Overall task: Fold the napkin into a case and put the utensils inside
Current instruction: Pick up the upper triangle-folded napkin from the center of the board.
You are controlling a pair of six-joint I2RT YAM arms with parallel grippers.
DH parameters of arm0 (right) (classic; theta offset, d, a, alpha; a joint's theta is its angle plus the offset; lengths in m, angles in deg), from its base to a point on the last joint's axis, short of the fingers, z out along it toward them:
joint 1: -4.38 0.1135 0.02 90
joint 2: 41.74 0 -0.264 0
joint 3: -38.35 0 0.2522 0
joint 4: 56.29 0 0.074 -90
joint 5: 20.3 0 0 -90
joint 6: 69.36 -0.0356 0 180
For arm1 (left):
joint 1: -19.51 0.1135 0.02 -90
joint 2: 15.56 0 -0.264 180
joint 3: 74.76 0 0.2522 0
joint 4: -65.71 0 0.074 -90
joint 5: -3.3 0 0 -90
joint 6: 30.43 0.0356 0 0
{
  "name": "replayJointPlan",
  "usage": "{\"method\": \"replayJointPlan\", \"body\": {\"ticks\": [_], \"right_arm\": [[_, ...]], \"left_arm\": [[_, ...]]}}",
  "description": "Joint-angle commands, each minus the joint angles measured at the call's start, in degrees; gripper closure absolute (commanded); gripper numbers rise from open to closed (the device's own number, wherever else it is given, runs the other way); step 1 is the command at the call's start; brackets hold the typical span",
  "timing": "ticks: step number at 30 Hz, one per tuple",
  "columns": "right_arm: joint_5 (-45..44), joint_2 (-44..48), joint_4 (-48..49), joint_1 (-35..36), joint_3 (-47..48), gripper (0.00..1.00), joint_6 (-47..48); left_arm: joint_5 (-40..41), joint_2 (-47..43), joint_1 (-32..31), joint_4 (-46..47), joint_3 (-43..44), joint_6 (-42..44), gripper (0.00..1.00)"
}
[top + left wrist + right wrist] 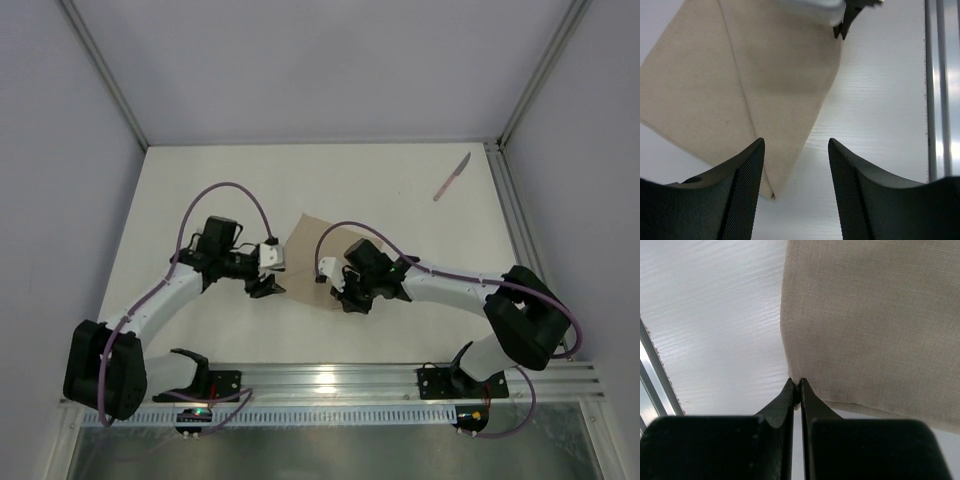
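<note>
Our left jaws hang spread over the near tip of the part-folded napkin (740, 90) on the tabletop (880, 125). Our right jaws pinch its edge by a sliver, so a pull could slip it free and spoil the fold. The knife (452, 177) lies well apart.

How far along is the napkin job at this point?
Done: one flap of the napkin is folded over. In hand: the right hand pinches its edge, the left hand hangs open over a corner. Left: more folding, and the knife lies well away from it, not yet picked up.
</note>
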Motion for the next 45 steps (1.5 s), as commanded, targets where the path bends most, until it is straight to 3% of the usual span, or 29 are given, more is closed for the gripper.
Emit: {"method": "replayJointPlan", "body": {"ticks": [1,5,13,19,31,32,38,42,44,45], "right_arm": [[5.4,2.2,1.8,-2.0,3.2,0.96,-4.2],[7.7,2.2,1.8,-2.6,5.2,0.96,-8.6],[10.8,3.4,5.3,-3.2,3.2,0.96,-12.6],[12.8,3.6,8.4,-4.0,1.2,0.96,-14.2],[15.0,5.1,10.6,-4.9,0.2,0.96,-14.9],[15.2,5.4,11.0,-4.9,0.0,0.96,-15.1],[16.4,6.7,12.4,-5.2,-1.0,0.96,-15.2],[15.8,8.0,12.0,-5.2,-1.0,0.96,-13.9],[14.0,10.5,12.0,-5.1,-1.3,0.76,-13.1],[13.4,11.8,12.2,-5.1,-1.9,0.60,-11.6]], "left_arm": [[0.2,-2.8,-1.3,16.7,-5.7,7.0,0.43],[6.1,-4.4,-5.9,27.6,-11.2,6.2,0.42],[12.3,-6.1,-14.9,36.7,-18.1,5.4,0.37],[15.3,-5.9,-18.1,42.1,-22.8,6.8,0.36],[28.3,4.4,-26.1,51.1,-24.2,9.6,0.40],[29.0,4.9,-26.1,52.1,-24.6,9.1,0.41],[30.8,5.2,-26.1,56.9,-24.6,5.5,0.86],[30.6,5.3,-26.1,53.7,-22.8,4.0,1.00],[30.6,5.2,-26.1,50.2,-21.7,3.3,1.00],[31.1,5.0,-26.1,49.3,-20.5,2.9,1.00]]}}
